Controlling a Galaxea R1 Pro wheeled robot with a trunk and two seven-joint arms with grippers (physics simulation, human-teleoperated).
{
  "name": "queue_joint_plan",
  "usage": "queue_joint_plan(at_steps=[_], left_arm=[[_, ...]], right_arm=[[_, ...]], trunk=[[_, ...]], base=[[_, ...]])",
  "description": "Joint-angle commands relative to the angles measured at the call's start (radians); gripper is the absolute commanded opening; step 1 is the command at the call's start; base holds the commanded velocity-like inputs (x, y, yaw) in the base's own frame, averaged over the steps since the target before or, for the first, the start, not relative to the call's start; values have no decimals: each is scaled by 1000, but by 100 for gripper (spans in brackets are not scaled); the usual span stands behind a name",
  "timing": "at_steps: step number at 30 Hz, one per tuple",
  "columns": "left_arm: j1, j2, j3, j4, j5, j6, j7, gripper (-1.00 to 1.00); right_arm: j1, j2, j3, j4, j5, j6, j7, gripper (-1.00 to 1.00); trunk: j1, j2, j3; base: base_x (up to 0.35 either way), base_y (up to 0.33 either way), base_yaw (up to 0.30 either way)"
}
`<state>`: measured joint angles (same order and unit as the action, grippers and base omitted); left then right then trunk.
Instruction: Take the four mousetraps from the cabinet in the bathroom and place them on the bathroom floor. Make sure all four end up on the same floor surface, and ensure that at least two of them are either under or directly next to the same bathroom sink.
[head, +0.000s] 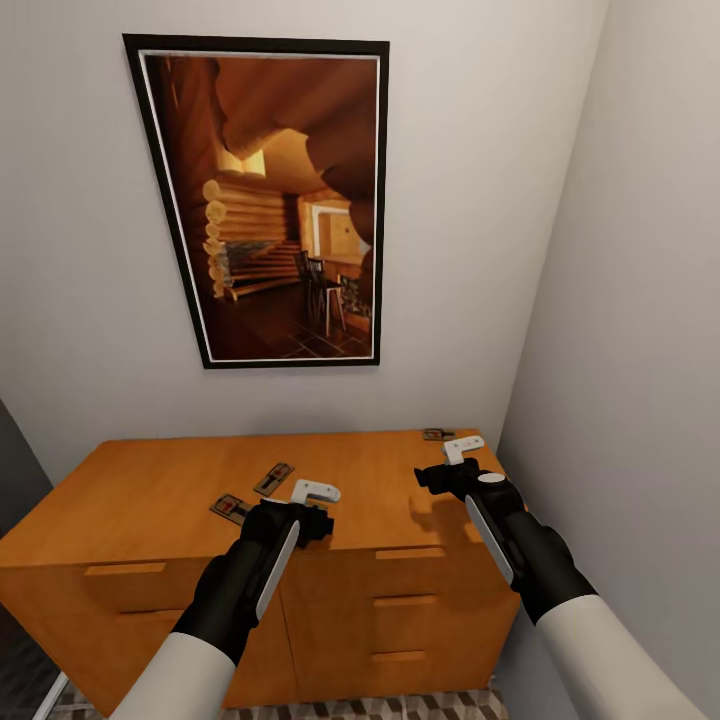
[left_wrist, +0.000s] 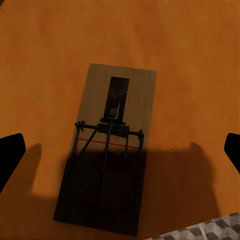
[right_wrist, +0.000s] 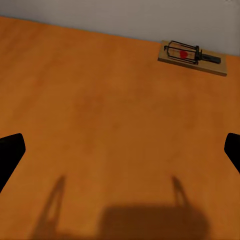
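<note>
The orange-brown cabinet (head: 160, 500) stands against the wall, and four mousetraps lie on its top. Three are near the front middle (head: 273, 479) (head: 228, 508), and one sits in the back right corner (head: 437, 434). My left gripper (head: 305, 505) hovers open over the top. In the left wrist view a mousetrap (left_wrist: 112, 145) lies flat between its spread fingertips (left_wrist: 11, 152), untouched. My right gripper (head: 455, 462) is open above bare wood, short of the corner mousetrap (right_wrist: 192, 56). Cube-patterned bathroom floor (head: 400, 708) shows below the cabinet. The sink is out of view.
A large framed picture (head: 270, 200) hangs on the wall above the cabinet. A grey side wall (head: 640, 350) closes in tight on the cabinet's right end. Drawer fronts with bar handles (head: 410, 553) face me.
</note>
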<state>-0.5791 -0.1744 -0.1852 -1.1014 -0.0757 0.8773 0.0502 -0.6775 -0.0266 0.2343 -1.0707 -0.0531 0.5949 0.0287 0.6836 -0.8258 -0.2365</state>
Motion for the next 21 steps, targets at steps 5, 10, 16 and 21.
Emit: queue_joint_plan(at_steps=[5,10,16,21], left_arm=[[-1,0,-1,-1,-7,5,0,100],[-1,0,-1,-1,-7,4,2,100],[-1,0,0,-2,-8,3,3,100],[-1,0,1,-2,-8,3,3,100]], right_arm=[[-1,-1,2,-1,-5,5,-1,100],[-1,-1,2,0,-5,5,-1,100],[-1,-1,2,-1,-4,5,-1,100],[-1,-1,2,-1,-4,5,-1,100]], trunk=[[0,-1,-2],[0,-1,-2],[0,-1,-2],[8,-15,-8]], base=[[0,0,0],[0,0,0],[0,0,0],[0,0,0]])
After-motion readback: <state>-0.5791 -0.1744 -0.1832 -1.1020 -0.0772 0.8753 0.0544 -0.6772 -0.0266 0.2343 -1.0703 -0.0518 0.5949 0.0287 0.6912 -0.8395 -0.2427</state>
